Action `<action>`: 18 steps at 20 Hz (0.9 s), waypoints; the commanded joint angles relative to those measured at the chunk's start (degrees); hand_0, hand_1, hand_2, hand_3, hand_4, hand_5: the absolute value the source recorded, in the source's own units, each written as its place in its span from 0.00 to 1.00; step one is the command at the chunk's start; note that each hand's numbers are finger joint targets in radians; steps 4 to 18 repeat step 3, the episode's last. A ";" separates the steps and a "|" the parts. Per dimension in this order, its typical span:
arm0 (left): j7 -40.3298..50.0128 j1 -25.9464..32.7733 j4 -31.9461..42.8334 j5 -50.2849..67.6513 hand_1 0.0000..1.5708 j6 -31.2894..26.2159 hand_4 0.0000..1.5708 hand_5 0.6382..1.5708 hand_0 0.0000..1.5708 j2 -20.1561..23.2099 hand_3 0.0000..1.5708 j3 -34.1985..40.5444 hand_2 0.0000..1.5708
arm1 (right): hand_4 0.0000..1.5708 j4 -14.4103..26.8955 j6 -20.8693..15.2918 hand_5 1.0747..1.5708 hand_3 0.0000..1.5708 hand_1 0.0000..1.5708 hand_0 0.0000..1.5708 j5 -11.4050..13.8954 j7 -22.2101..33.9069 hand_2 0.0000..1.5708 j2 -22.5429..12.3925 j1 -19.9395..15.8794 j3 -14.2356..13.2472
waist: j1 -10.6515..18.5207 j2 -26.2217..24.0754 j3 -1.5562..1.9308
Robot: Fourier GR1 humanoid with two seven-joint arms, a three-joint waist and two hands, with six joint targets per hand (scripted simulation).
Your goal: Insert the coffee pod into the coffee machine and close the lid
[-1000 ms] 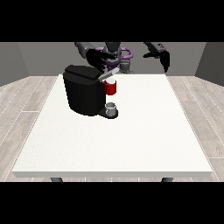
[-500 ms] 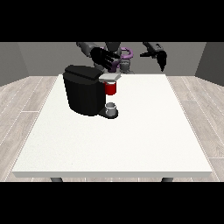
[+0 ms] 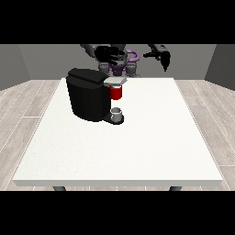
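The black coffee machine (image 3: 87,94) stands on the white table (image 3: 151,137), left of the middle. Its grey lid part (image 3: 115,81) juts out to the right over a red thing at the machine (image 3: 116,93). A small grey thing (image 3: 117,114) sits on the machine's base below that. The hand at the view's left (image 3: 109,54) hovers above and behind the machine with curled fingers, holding nothing I can see. Far from the machine, the hand at the view's right (image 3: 162,55) is raised over the table's back edge, its fingers relaxed and hanging down.
The robot's purple and grey torso (image 3: 125,64) shows behind the table's far edge. The table's front and right parts stretch out as bare white surface. Wooden floor surrounds the table.
The hand at the view's left has lifted a little higher above the machine's top. The hand at the view's right has moved a little to the left and up.
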 commanded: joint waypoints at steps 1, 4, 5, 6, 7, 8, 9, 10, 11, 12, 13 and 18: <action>0.42 3.70 1.60 0.33 0.00 0.23 0.12 1.00 0.00 1.37 0.00 1.78 0.00 | 0.18 -3.95 1.41 1.00 0.00 0.00 0.00 -4.97 -0.29 0.00 0.82 9.39 1.95 | -4.17 -5.33 0.01; 1.72 2.88 0.17 1.26 0.00 -0.33 0.12 1.00 0.00 1.55 0.00 1.71 0.00 | 0.10 -3.58 -0.63 1.00 0.00 0.00 0.00 -4.61 -3.07 0.00 0.84 13.15 2.31 | -3.71 -3.98 0.02; 1.72 2.88 0.17 1.26 0.00 -0.33 0.12 1.00 0.00 1.55 0.00 1.71 0.00 | 0.10 -3.58 -0.63 1.00 0.00 0.00 0.00 -4.61 -3.07 0.00 0.84 13.15 2.31 | -3.71 -3.98 0.02; 1.72 2.88 0.17 1.26 0.00 -0.33 0.12 1.00 0.00 1.55 0.00 1.71 0.00 | 0.10 -3.58 -0.63 1.00 0.00 0.00 0.00 -4.61 -3.07 0.00 0.84 13.15 2.31 | -3.71 -3.98 0.02; 1.72 2.88 0.17 1.26 0.00 -0.33 0.12 1.00 0.00 1.55 0.00 1.71 0.00 | 0.10 -3.58 -0.63 1.00 0.00 0.00 0.00 -4.61 -3.07 0.00 0.84 13.15 2.31 | -3.71 -3.98 0.02; 1.72 2.88 0.17 1.26 0.00 -0.33 0.12 1.00 0.00 1.55 0.00 1.71 0.00 | 0.10 -3.58 -0.63 1.00 0.00 0.00 0.00 -4.61 -3.07 0.00 0.84 13.15 2.31 | -3.71 -3.98 0.02; 1.72 2.88 0.17 1.26 0.00 -0.33 0.12 1.00 0.00 1.55 0.00 1.71 0.00 | 0.10 -3.58 -0.63 1.00 0.00 0.00 0.00 -4.61 -3.07 0.00 0.84 13.15 2.31 | -3.71 -3.98 0.02; 1.72 2.88 0.17 1.26 0.00 -0.33 0.12 1.00 0.00 1.55 0.00 1.71 0.00 | 0.10 -3.58 -0.63 1.00 0.00 0.00 0.00 -4.61 -3.07 0.00 0.84 13.15 2.31 | -3.71 -3.98 0.02; 1.72 2.88 0.17 1.26 0.00 -0.33 0.12 1.00 0.00 1.55 0.00 1.71 0.00 | 0.10 -3.58 -0.63 1.00 0.00 0.00 0.00 -4.61 -3.07 0.00 0.84 13.15 2.31 | -3.71 -3.98 0.02; 1.72 2.88 0.17 1.26 0.00 -0.33 0.12 1.00 0.00 1.55 0.00 1.71 0.00 | 0.10 -3.58 -0.63 1.00 0.00 0.00 0.00 -4.61 -3.07 0.00 0.84 13.15 2.31 | -3.71 -3.98 0.02; 1.72 2.88 0.17 1.26 0.00 -0.33 0.12 1.00 0.00 1.55 0.00 1.71 0.00 | 0.10 -3.58 -0.63 1.00 0.00 0.00 0.00 -4.61 -3.07 0.00 0.84 13.15 2.31 | -3.71 -3.98 0.02; 1.72 2.88 0.17 1.26 0.00 -0.33 0.12 1.00 0.00 1.55 0.00 1.71 0.00 | 0.10 -3.58 -0.63 1.00 0.00 0.00 0.00 -4.61 -3.07 0.00 0.84 13.15 2.31 | -3.71 -3.98 0.02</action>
